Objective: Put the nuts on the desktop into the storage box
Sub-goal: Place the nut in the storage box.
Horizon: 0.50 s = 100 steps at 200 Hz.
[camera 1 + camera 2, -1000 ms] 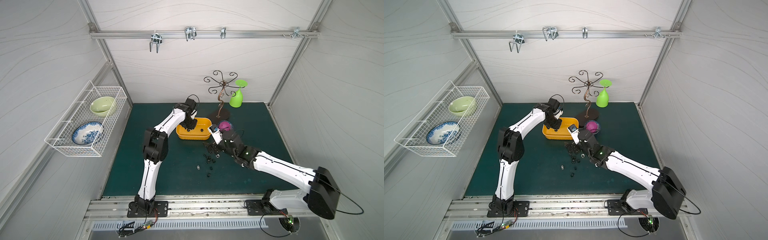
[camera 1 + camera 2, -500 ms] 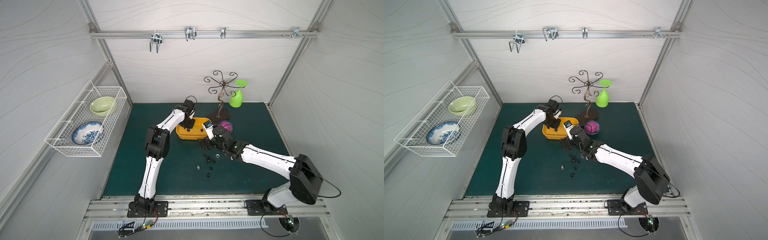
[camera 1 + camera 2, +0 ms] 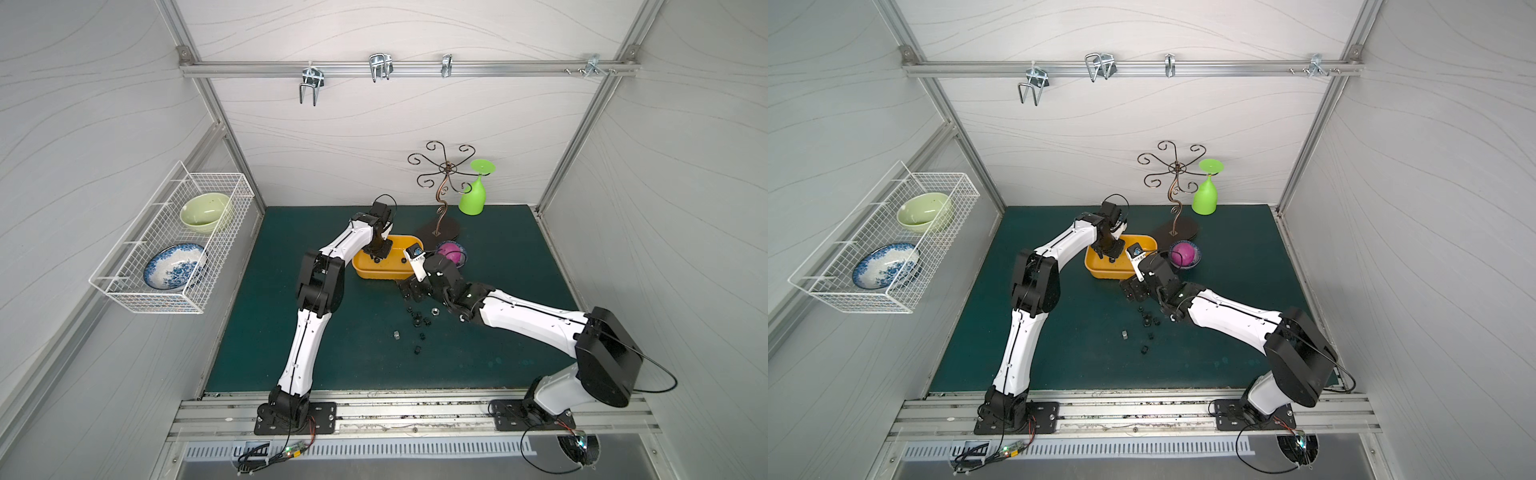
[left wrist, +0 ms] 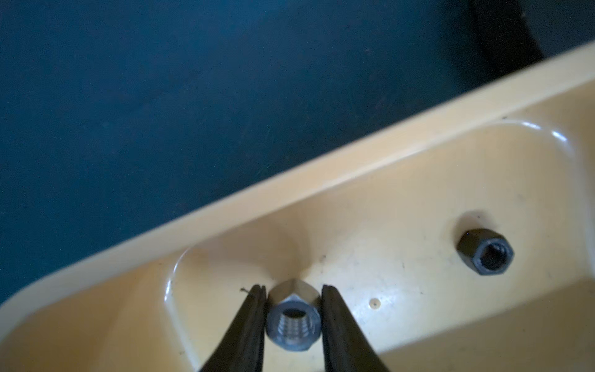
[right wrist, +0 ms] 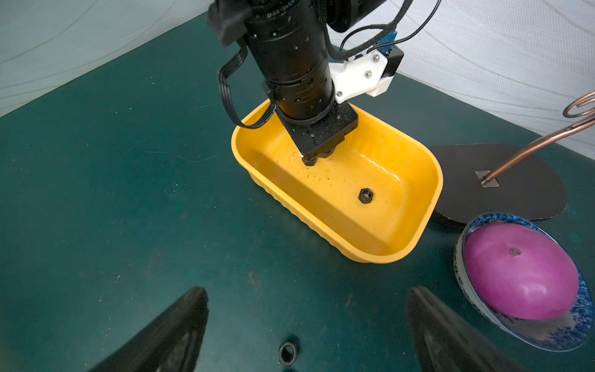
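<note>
my left gripper [image 4: 291,289] is down inside the storage box [image 4: 354,154], its fingers flanking a grey nut [image 4: 293,325]; i cannot tell whether they pinch it or stand just clear. a black nut [image 4: 485,251] lies nearby on the box floor. my right gripper [image 5: 306,291] is spread wide over the desktop [image 5: 96,161], holding nothing, with a lone nut [image 5: 287,353] beneath it. in both top views the loose nuts [image 3: 419,322] lie near mid-frame, just below the box.

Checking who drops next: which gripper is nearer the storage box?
Left. The left gripper is inside the storage box, fingers either side of a nut; the right gripper hovers outside it, above the desktop.
</note>
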Available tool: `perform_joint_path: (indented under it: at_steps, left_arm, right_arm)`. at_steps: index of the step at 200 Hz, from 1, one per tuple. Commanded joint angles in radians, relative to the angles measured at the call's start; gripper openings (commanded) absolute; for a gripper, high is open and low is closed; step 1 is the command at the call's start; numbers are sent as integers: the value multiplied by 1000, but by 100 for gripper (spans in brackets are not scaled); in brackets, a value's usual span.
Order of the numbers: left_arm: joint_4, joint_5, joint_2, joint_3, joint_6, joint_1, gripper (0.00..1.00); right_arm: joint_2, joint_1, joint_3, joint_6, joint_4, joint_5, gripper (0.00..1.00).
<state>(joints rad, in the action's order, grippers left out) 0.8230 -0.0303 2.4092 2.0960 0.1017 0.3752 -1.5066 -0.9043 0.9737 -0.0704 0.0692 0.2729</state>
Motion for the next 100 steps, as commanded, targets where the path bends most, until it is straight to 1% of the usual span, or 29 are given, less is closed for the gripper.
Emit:
perform_joint_path:
  at_steps: [1, 23, 49, 66, 78, 100]
  left_arm:
    - [-42, 9, 6, 44, 21, 1, 43]
    - [-37, 33, -21, 43, 38, 1, 51]
    - [-12, 47, -81, 38, 38, 1, 52]
    - [-8, 55, -156, 8, 40, 1, 52]
    - [-19, 56, -213, -30, 41, 1, 54]
    - [-45, 44, -328, -120, 53, -1, 58]
  right_arm:
    - [5, -8, -8, 13, 25, 15, 99]
    - [22, -9, -4, 15, 3, 17, 99]
    - [58, -8, -14, 34, -19, 15, 99]
    - [96, -9, -31, 37, -37, 29, 99]
    - [125, -10, -35, 22, -69, 70, 99]
    - [179, -17, -17, -45, -227, 175, 99]
